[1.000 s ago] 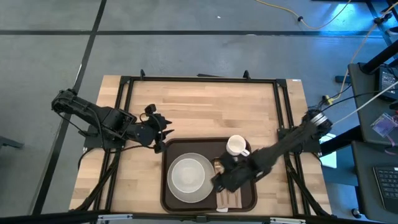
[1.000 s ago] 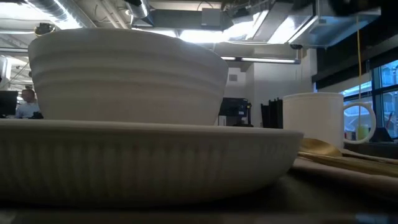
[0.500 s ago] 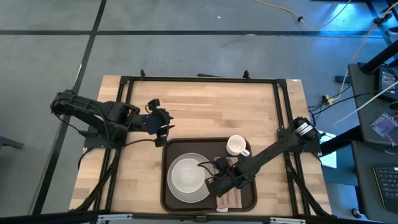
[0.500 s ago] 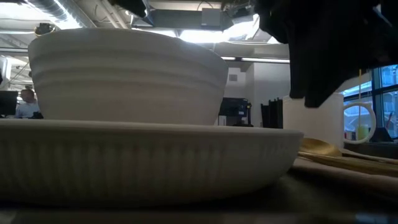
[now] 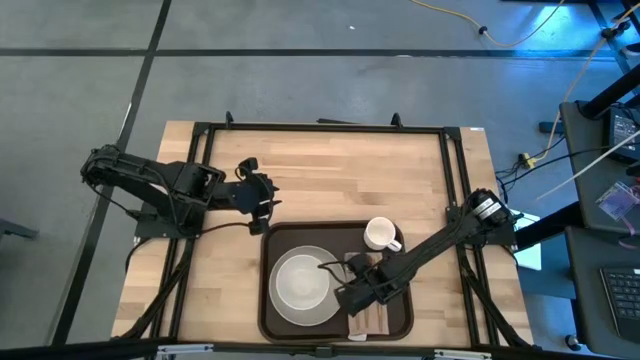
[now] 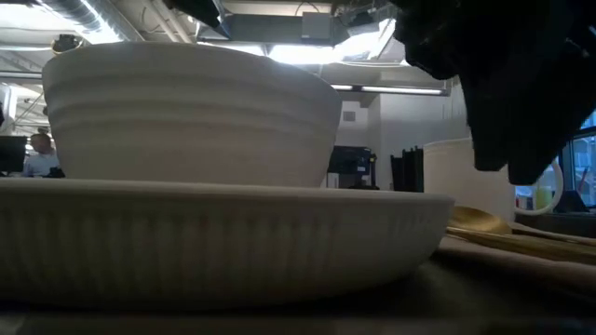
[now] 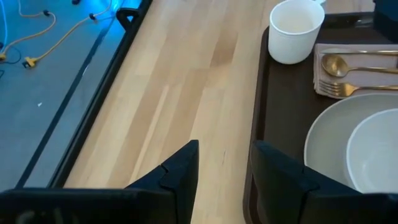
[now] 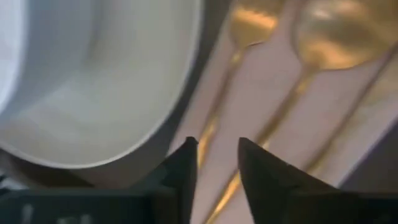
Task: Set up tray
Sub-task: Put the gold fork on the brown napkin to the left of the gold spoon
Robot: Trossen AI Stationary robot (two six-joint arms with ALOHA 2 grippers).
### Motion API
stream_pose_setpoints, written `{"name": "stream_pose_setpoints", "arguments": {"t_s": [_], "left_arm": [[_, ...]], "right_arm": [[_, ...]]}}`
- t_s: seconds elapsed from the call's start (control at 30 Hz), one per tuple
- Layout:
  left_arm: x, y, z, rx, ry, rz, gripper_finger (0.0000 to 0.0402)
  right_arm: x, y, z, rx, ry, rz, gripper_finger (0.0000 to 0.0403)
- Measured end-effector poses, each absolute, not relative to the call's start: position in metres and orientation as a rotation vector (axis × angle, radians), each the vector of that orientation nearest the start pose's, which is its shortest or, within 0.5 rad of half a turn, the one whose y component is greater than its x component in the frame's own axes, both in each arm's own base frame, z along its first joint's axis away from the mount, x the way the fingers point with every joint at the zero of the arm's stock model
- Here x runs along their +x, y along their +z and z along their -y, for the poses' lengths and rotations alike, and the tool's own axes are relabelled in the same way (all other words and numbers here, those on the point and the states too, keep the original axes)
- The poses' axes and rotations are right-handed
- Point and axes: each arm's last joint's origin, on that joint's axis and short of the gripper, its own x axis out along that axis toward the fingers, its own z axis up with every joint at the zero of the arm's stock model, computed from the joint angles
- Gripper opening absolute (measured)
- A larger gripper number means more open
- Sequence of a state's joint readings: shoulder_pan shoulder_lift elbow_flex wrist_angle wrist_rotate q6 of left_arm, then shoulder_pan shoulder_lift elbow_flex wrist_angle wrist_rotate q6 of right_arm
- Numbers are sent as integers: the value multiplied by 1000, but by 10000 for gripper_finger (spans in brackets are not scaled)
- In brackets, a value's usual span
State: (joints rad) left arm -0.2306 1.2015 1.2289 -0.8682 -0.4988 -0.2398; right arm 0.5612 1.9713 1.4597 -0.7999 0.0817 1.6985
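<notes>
Wooden table (image 5: 330, 170) with one tray (image 5: 266, 300): one plate (image 5: 285, 300), bowl (image 5: 303, 283), mug (image 5: 379, 234); right claw (image 5: 343, 297) narrowly parted.

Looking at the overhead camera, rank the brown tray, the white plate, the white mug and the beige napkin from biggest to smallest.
1. Dark brown rectangular tray.
2. Round white plate, holding a white bowl.
3. White mug and pale beige napkin: not ranked, since the right hand and arm cover much of the napkin.
</notes>
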Motion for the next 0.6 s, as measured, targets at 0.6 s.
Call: {"name": "stream_pose_setpoints", "arguments": {"t_s": [0.6], "left_arm": [[228, 348, 39, 57, 347, -730, 139]], "right_arm": [[331, 185, -204, 1013, -753, -1145, 177]]}}
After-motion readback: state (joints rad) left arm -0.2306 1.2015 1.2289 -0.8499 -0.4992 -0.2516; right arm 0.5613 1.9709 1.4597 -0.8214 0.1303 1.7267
